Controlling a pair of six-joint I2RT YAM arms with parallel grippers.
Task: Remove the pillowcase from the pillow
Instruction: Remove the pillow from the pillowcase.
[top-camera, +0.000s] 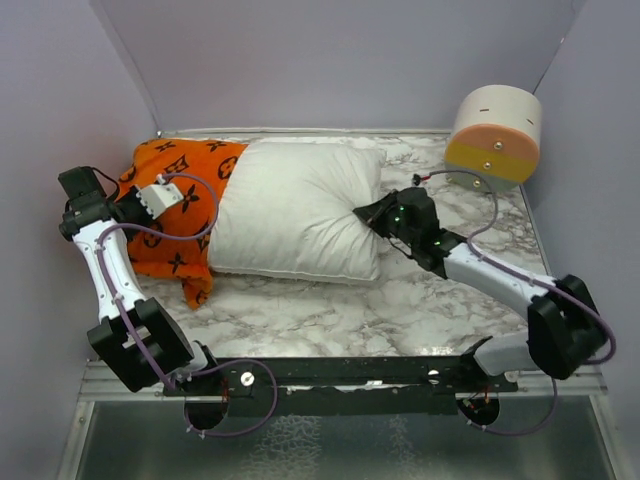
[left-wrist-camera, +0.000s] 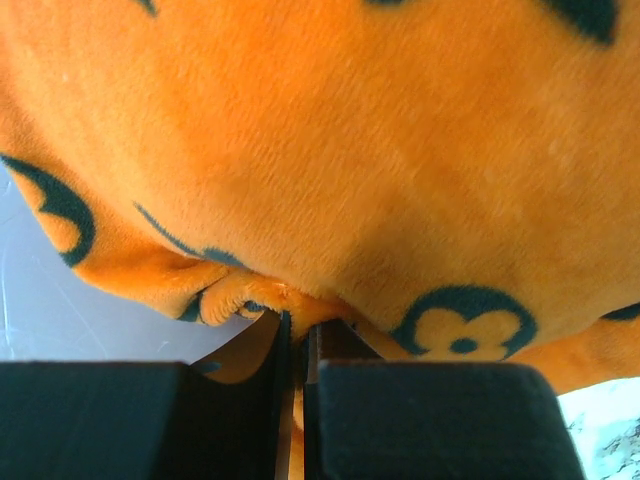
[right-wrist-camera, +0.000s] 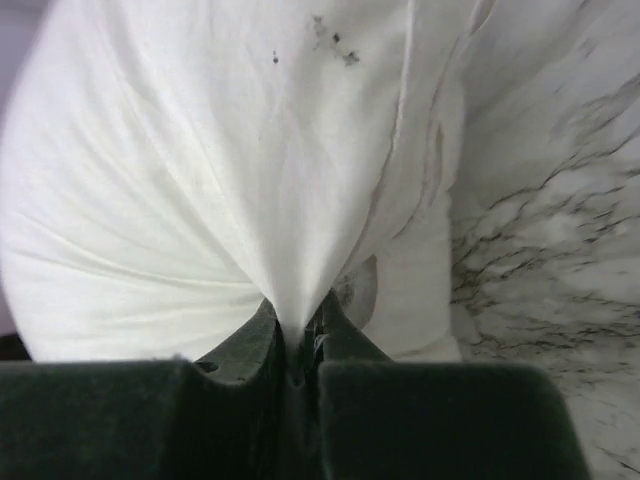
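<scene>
Two grips: left pincer (left-wrist-camera: 297, 335) closed on orange pillowcase (top-camera: 175, 250), right pincer (right-wrist-camera: 298, 335) closed on pillow (top-camera: 290, 210); stripping seemingly half-done; next, pull apart.

1. Table (top-camera: 400, 300): white marble-look top with grey veins; it ran from wall to wall.
2. Back wall (top-camera: 330, 60): plain pale lilac panel, matte.
3. Left wall (top-camera: 50, 100) and right wall (top-camera: 605, 200): same lilac panels, meeting the back wall at the far corners and closing the table in on three sides.
4. Black rail (top-camera: 350, 370) lay along the table's near edge, with a silver metal strip (top-camera: 90, 385) beside it.
5. Nearer still, a grey textured panel (top-camera: 330, 440) showed a dull sheen.
6. Light was soft and even; shadows on the table were faint.
</scene>
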